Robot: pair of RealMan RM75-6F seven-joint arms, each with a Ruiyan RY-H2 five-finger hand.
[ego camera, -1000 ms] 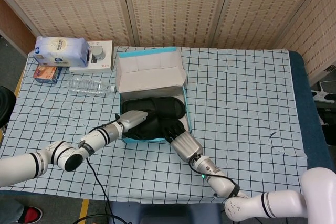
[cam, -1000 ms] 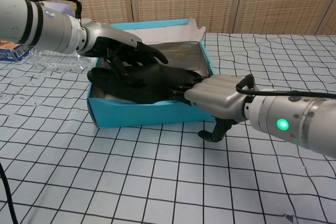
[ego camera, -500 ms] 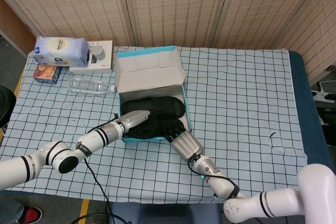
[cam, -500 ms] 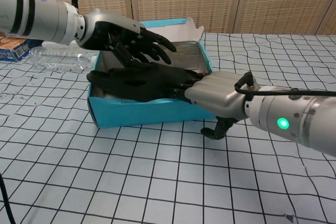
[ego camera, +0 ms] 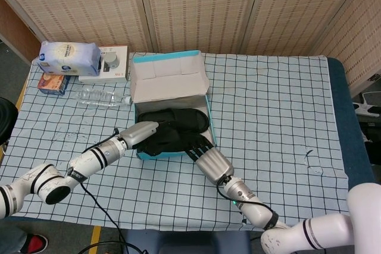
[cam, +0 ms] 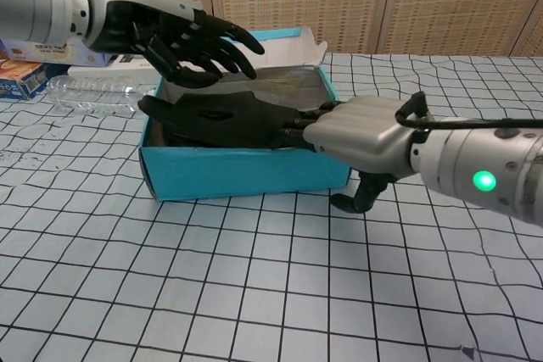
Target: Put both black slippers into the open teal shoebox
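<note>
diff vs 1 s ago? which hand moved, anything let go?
The left robot hand let go of the near black slipper and rose clear, fingers spread, hovering above the teal shoebox. The right robot hand kept its fingers on that slipper's end, shifting only slightly. Both slippers, box and open lid stayed put.

Place: a robot test room or lab set up to look like a home corner.
Backdrop: woven, reed-like folding screens [ego camera: 196,4] across the top of both views, standing in for walls.
Table [ego camera: 280,105]: draped in a pale cloth with a dark grid.
Clutter, upper left of the head view: tissue pack [ego camera: 69,57], white carton [ego camera: 113,63], clear water bottle [ego camera: 101,97].
Wiring: black cable [ego camera: 110,206] trailing off the table's lower edge.
</note>
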